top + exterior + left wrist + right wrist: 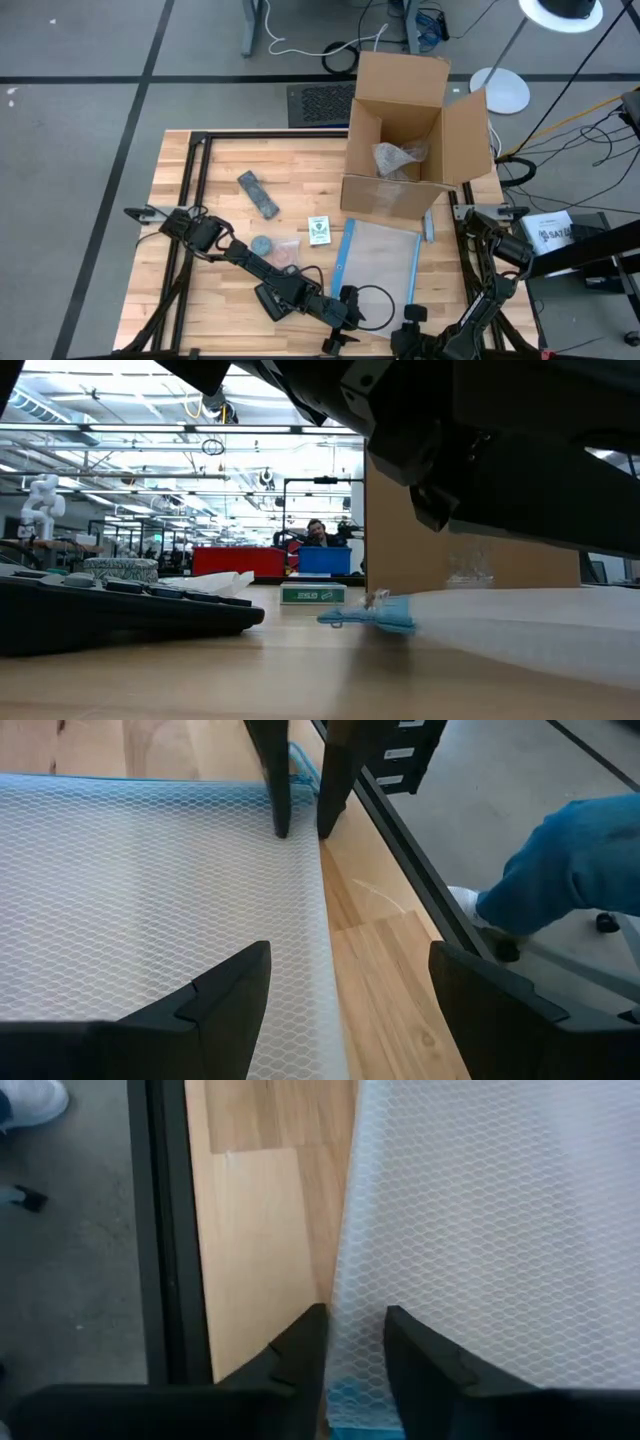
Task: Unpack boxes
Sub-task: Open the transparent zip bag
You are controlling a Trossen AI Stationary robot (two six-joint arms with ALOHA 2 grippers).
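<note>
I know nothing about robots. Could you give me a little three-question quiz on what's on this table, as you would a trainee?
1. True or false: the cardboard box is taped shut.
2. What lies flat on the table in front of the box? A: a clear pouch with a blue edge. B: a dinner plate. C: a folded towel.
3. Fill in: the left gripper hangs over the pouch's side edge with its fingers ___.

Key
1. False. Its flaps stand open and a clear bag shows inside.
2. A.
3. Open. The right gripper is at that same edge.
</note>
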